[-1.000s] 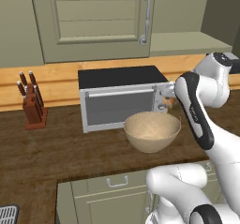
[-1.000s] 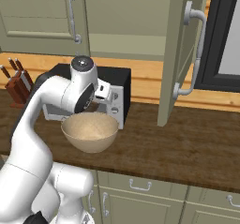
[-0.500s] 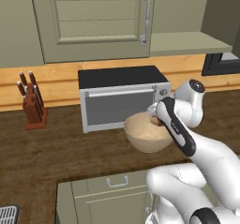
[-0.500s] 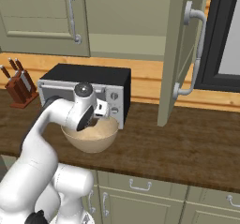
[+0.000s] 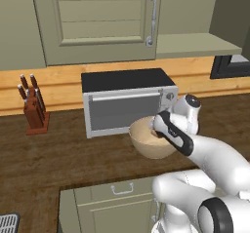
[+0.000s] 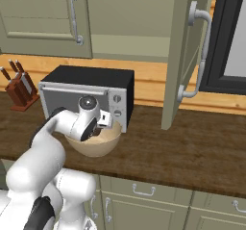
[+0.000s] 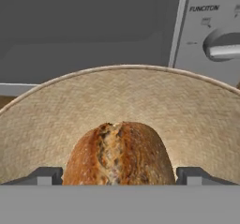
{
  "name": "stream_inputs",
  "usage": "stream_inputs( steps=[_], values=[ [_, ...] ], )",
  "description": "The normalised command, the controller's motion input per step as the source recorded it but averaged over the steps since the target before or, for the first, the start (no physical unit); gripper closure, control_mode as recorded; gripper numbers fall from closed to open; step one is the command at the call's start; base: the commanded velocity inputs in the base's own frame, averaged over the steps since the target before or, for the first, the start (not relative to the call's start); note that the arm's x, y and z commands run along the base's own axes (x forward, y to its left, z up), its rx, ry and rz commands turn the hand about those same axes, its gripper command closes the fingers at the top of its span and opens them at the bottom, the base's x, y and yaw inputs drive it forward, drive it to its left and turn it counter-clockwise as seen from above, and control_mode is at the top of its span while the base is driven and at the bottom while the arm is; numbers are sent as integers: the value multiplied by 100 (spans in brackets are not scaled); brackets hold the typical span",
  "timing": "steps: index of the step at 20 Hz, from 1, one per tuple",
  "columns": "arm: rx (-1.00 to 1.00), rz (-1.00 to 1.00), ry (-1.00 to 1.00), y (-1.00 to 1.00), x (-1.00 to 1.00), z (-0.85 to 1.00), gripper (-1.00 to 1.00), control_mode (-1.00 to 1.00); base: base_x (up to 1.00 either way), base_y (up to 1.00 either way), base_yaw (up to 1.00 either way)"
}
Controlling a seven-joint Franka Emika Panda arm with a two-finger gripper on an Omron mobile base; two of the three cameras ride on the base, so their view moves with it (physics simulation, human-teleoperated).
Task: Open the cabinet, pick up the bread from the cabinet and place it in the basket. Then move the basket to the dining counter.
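The round tan basket (image 5: pixel 141 146) (image 6: pixel 103 148) stands on the wood counter in front of the microwave. My gripper (image 5: pixel 156 131) (image 6: pixel 99 133) reaches down into it from the near side. In the hand view a golden-brown bread (image 7: pixel 119 153) is gripped inside the basket between my fingertips (image 7: pixel 47 175), which touch it on each side. The gripper (image 7: pixel 119 177) holds the bread. The cabinet (image 6: pixel 185 56) stands open, its door swung out toward me and its shelf (image 5: pixel 195 46) bare. The dining counter is out of view.
A black and silver microwave (image 5: pixel 127 100) (image 6: pixel 89 92) stands right behind the basket. A knife block (image 5: pixel 33 107) (image 6: pixel 17 87) sits at the left by the wall. The matching cupboard door (image 5: pixel 105 22) is closed. Drawer fronts (image 6: pixel 144 195) run below the counter edge.
The arm has swung down from beside the microwave's control panel into the basket. The jaws have stayed closed on the bread and the basket has not moved.
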Motion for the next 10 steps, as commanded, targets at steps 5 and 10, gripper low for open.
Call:
stream_inputs(
  steps=[5, 10],
  values=[
    [-2, 3, 0, 6, 0, -20, -100, -100, 0, 0, 0],
    [-1, 1, 0, 0, 9, -2, -100, -100, 0, 0, 0]
  ],
)
